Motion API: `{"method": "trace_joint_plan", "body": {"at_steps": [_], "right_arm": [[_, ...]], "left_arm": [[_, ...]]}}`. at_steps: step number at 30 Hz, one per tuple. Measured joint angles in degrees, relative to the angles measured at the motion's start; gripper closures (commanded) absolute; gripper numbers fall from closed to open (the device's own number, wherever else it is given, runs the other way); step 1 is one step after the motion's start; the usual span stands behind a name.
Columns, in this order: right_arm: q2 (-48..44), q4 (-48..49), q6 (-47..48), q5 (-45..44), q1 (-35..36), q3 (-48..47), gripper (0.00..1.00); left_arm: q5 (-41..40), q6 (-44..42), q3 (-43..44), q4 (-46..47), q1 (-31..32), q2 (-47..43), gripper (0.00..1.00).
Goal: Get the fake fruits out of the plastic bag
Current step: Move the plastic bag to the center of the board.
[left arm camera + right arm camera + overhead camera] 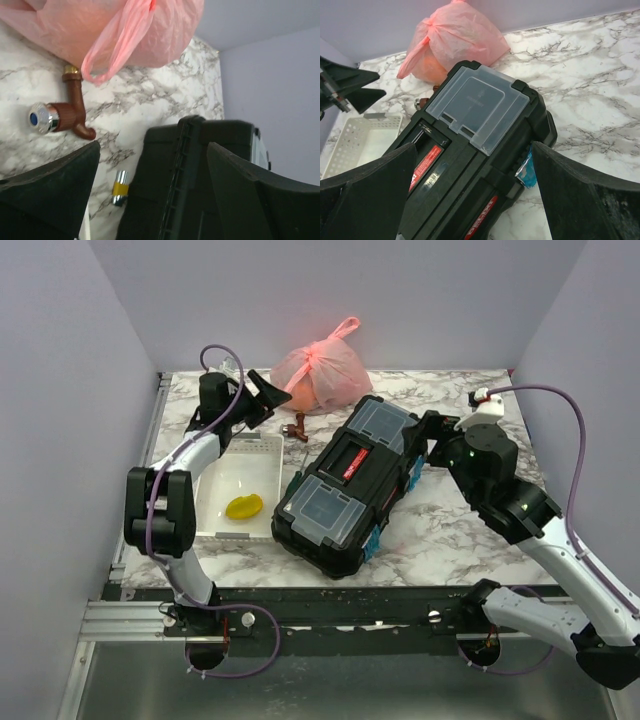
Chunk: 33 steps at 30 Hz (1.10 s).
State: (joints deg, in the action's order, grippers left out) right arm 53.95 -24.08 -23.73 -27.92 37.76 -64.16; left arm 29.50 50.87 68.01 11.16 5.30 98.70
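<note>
Left gripper [152, 147]: wide open, holding nothing
Right gripper [473, 146]: wide open, holding nothing
Plastic bag [322, 375]: thin, a hard pinch could tear it

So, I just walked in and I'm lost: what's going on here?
Two robot arms are at a table with a pink plastic bag at the back. The left gripper hangs open beside the bag, holding nothing; the right gripper is open over the black toolbox. One yellow fake fruit lies in the white tray; something orange shows through the bag.

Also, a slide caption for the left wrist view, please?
Open left gripper facing the plastic bag and a brown tap.
</note>
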Motion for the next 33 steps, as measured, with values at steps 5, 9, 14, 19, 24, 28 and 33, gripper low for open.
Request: {"method": "trace_joint_plan", "body": {"at_steps": [5, 9, 14, 19, 24, 28, 33], "right_arm": [[-1.25, -0.04, 0.02, 0.17, 0.00, 0.50, 0.00], [-1.31, -0.31, 0.28, 0.17, 0.00, 0.70, 0.00], [-0.98, -1.42, 0.63, 0.17, 0.00, 0.70, 0.00], [-1.05, -1.38, 1.14, 0.17, 0.00, 0.68, 0.00], [-1.03, -1.38, 1.29, 0.17, 0.00, 0.55, 0.00], [-1.01, -1.38, 1.29, 0.17, 0.00, 0.55, 0.00], [-0.24, -1.40, 1.36, 0.17, 0.00, 0.31, 0.00]], "left_arm": [[-1.51, 5.57, 4.70, 7.21, 0.00, 7.30, 0.16], [-4.50, 8.83, 9.60, 10.32, 0.00, 12.52, 0.14], [-8.55, 12.02, 10.51, 12.48, 0.68, 15.06, 0.06], [-13.64, 12.90, 10.51, 12.26, 2.91, 15.56, 0.07], [-15.02, 13.51, 13.55, 11.69, 4.66, 18.47, 0.27], [-15.02, 13.31, 15.96, 11.13, 5.22, 21.22, 0.43], [-14.97, 11.39, 19.91, 8.00, 5.33, 22.82, 0.59]]}}
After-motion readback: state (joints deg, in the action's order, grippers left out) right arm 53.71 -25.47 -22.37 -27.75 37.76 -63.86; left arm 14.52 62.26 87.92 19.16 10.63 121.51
